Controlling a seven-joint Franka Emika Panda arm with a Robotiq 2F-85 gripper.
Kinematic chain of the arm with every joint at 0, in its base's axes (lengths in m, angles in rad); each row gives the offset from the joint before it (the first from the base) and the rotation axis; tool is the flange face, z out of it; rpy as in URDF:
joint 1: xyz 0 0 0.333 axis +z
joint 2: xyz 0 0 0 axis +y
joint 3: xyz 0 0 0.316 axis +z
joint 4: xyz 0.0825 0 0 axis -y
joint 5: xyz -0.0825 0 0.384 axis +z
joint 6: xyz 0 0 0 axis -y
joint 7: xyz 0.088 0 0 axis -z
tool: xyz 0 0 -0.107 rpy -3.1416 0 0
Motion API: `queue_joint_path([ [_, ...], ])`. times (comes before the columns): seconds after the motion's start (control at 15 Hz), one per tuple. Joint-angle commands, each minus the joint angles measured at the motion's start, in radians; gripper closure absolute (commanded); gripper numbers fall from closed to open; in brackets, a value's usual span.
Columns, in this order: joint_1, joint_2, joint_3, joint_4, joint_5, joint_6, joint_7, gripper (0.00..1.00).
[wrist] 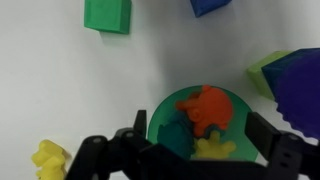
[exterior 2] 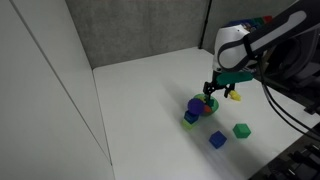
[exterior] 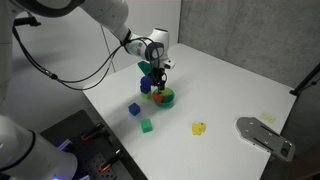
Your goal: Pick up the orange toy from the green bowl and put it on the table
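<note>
In an exterior view my fingers (exterior: 158, 70) hang well above the small round bright green bowl (exterior: 166, 98) on the white counter (exterior: 235, 85). In the wrist view they are spread wide, holding nothing, on either side of the bowl, where the lumpy orange toy (wrist: 210, 108) lies.

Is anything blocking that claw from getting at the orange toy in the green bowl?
Nothing visible does. In the wrist view the open gripper hangs right over the orange toy in the green bowl. A yellow piece lies beside the toy, not on top of it.
</note>
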Motion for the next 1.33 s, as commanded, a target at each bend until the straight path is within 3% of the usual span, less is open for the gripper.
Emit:
queue_joint_path([
  [0.0,0.009,0.044,-0.021,0.036,0.001,0.018,0.022,0.0],
  [0.6,-0.034,0.184,-0.002,0.129,0.117,0.11,-0.015,0.0],
  [1.27,-0.057,0.248,0.041,0.165,0.222,0.1,-0.046,0.0],
])
